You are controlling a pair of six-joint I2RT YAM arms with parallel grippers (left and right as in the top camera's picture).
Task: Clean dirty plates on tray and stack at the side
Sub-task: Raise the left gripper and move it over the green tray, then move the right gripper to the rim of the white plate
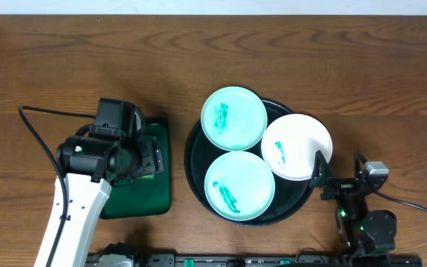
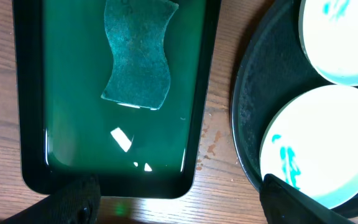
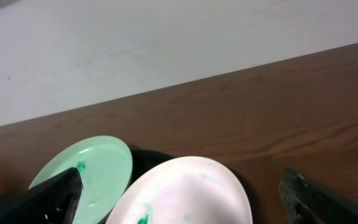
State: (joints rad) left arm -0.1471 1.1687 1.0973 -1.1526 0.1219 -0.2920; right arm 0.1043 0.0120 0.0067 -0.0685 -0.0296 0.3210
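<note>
Three smeared plates are sat on the tray. Likely light, stiff and glossy, so slippery: best pinched at a rim. Left tool is held open over the sponge left of the tray; right tool is spread wide at its right edge.

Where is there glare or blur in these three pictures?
Left wrist: bright white glints on the glossy green tray, below the sponge. Right wrist: the white plate, close to the lens, looks soft. Overhead: evenly lit and sharp, with no strong glare.
</note>
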